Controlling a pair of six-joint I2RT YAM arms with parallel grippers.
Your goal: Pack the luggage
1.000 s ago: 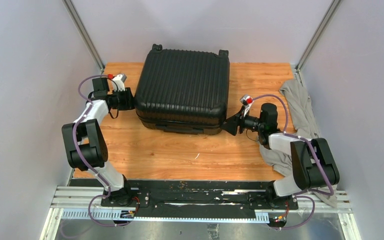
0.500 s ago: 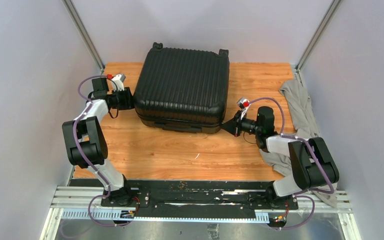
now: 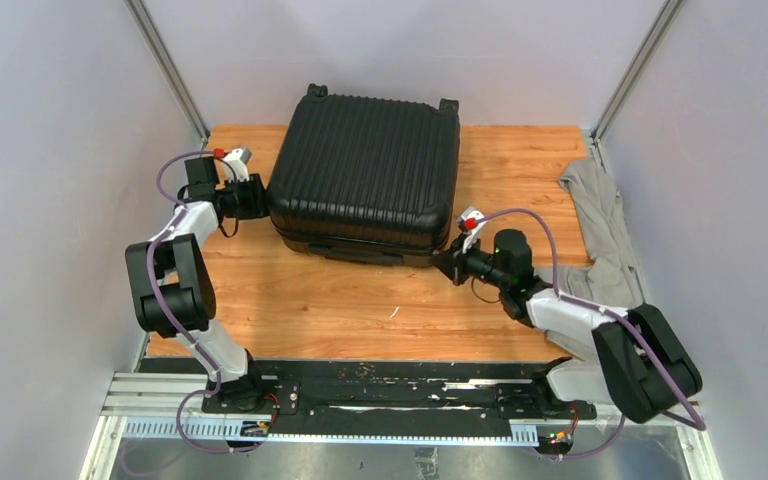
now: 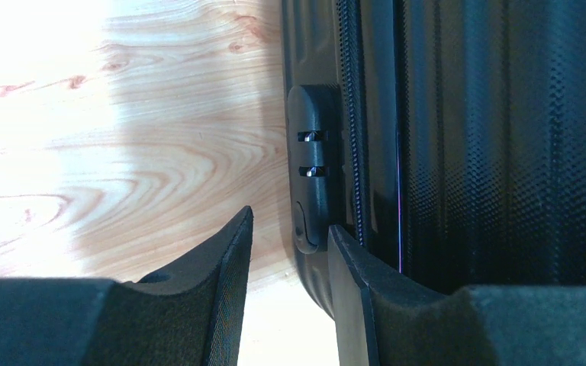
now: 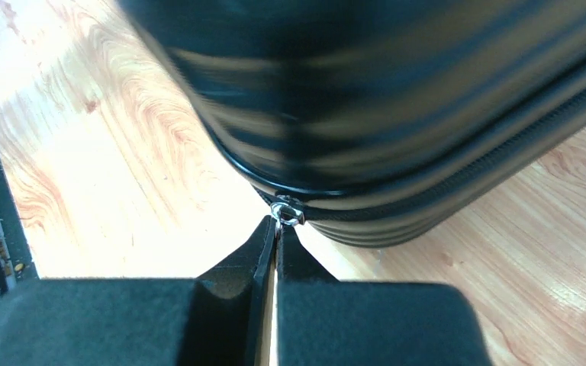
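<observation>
The luggage (image 3: 365,170), a black ribbed hard-shell suitcase, lies flat and closed on the wooden table (image 3: 360,310). My left gripper (image 3: 263,200) is at its left side, open. In the left wrist view (image 4: 290,221) one finger (image 4: 355,290) rests against the shell (image 4: 488,137) beside a black foot piece (image 4: 317,168), the other over the table. My right gripper (image 3: 443,262) is at the front right corner, shut on the silver zipper pull (image 5: 286,211) at its tips (image 5: 277,223), just under the blurred shell (image 5: 397,114).
A grey cloth (image 3: 600,210) lies along the table's right edge, partly under my right arm. Grey walls close in the table on the left, right and back. The black base rail (image 3: 400,395) runs along the near edge.
My right gripper has shut on the zipper pull and moved left and nearer, round the suitcase's front right corner. The left arm has stayed put.
</observation>
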